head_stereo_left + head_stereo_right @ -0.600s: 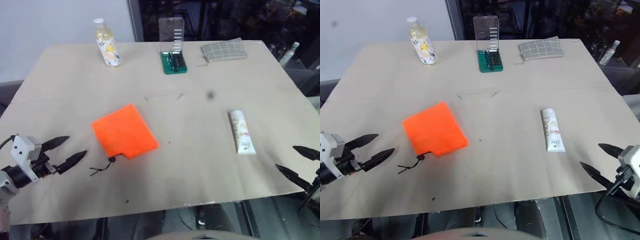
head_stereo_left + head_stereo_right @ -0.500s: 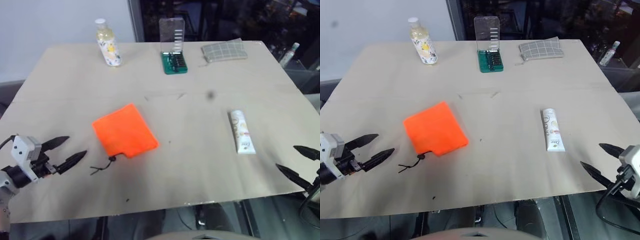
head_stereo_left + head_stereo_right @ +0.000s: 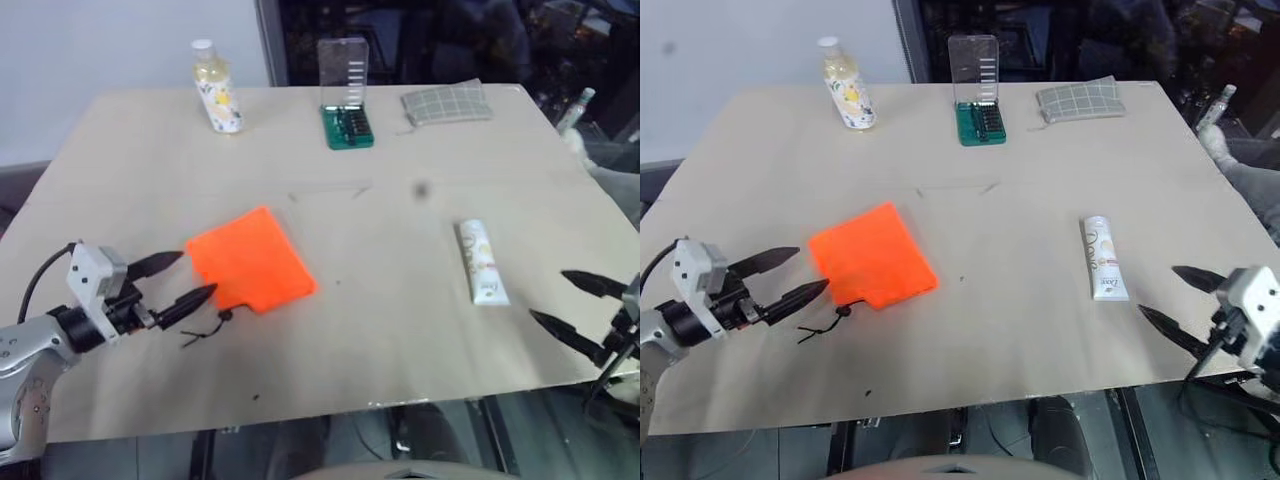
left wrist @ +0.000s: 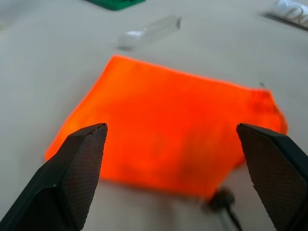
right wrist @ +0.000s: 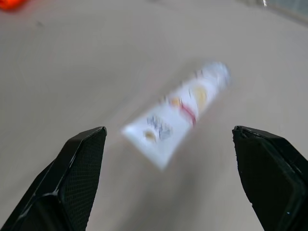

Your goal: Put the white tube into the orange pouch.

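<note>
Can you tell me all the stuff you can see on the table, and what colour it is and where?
bright orange soft fabric pouch: one, orange, near left of table, black cord at its near corner
small flat white squeeze tube: one, white, near right
clear bottle of yellowish liquid: one, white cap, far left
green bit case with clear lid: one, far middle
grey checked fabric pouch: one, far right
beige table: one
left end effector: black, open, beside orange pouch
right end effector: black, open, near tube

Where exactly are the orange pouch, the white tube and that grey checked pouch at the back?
orange pouch [image 3: 250, 262], left eye view, middle of its fabric.
white tube [image 3: 1103, 257], right eye view, middle of its printed body.
grey checked pouch [image 3: 1080, 99], right eye view, centre of its top face.
</note>
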